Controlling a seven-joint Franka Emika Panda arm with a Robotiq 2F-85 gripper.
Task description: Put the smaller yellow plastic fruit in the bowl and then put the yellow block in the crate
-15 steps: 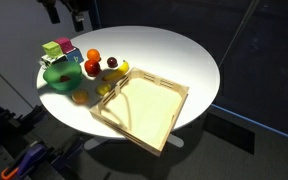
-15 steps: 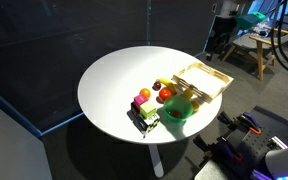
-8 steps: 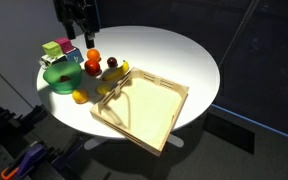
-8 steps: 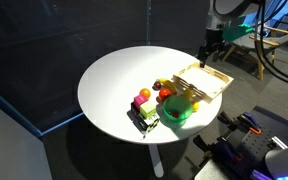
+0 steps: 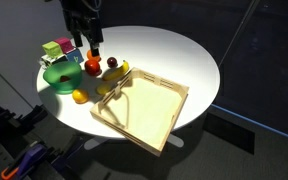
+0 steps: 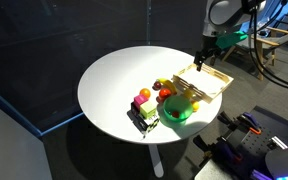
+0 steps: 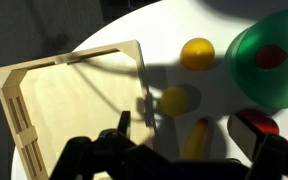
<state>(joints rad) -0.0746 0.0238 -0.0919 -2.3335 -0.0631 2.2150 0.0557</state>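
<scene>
The small yellow fruit (image 7: 174,100) lies on the table beside the crate's corner, in the gripper's shadow; in an exterior view it shows at the crate's edge (image 5: 104,88). The green bowl (image 5: 59,76) (image 6: 177,113) (image 7: 276,75) holds something red. The yellow block (image 5: 50,48) sits beyond the bowl, next to a pink block (image 5: 64,45). The pale wooden crate (image 5: 170,110) (image 6: 209,72) (image 7: 24,110) is empty. My gripper (image 5: 88,42) (image 6: 205,58) (image 7: 194,160) hovers open and empty above the fruits.
A banana (image 7: 194,140) (image 5: 119,73) lies between the small fruit and a red fruit (image 7: 259,125). An orange-yellow round fruit (image 7: 196,53) (image 5: 79,96) sits between bowl and crate. More orange and red fruits (image 5: 92,62) lie below the gripper. The round white table (image 5: 174,50) ends close by.
My gripper has come down from the top of the view and moved toward the group of fruits. The objects on the table have not moved.
</scene>
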